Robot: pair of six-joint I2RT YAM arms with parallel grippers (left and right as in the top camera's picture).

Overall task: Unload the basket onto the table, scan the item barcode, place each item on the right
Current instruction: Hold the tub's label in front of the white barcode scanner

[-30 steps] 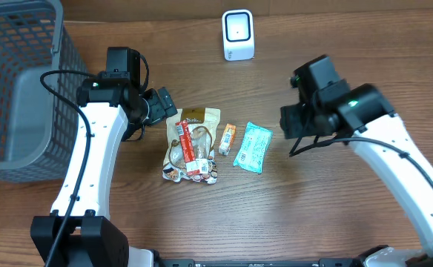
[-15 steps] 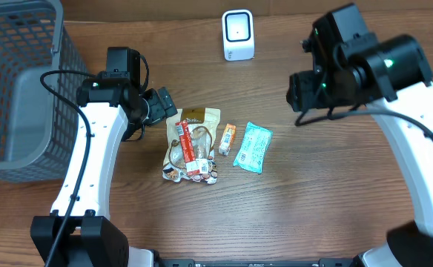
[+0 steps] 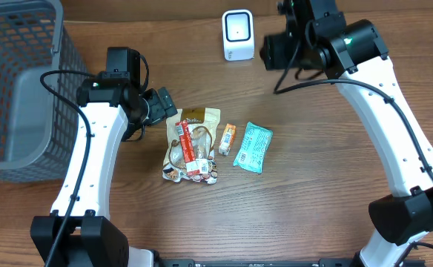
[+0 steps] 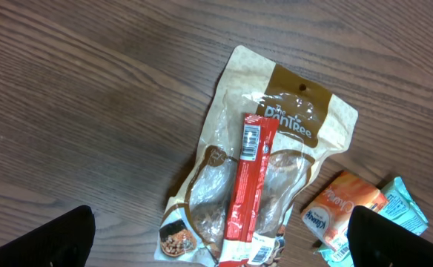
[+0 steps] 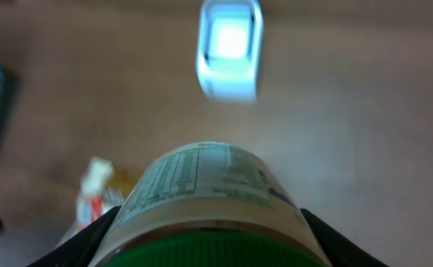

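A brown wood-grain desk (image 3: 335, 185) fills the overhead view, its grain running left to right. At its far edge stands the landmark, a small white scanner (image 3: 238, 35) with a lit face. Well to the scanner's left a grey mesh basket (image 3: 16, 89) sits at the desk's corner, partly cut off by the frame.

On the robot's side of the scanner and slightly left, a tan snack pouch (image 3: 202, 116) lies flat on the wood. The left jaws stand wide apart beside its upper left corner.

Just right of the scanner, the right jaws are clamped on a green-lidded jar (image 5: 202, 185), its printed label facing up in the blurred wrist view.

A teal packet (image 3: 253, 147) lies on the robot's side of the scanner. An orange packet (image 3: 227, 139) lies between it and the pouch. A red stick pack (image 3: 184, 141) lies lengthwise on the pouch.
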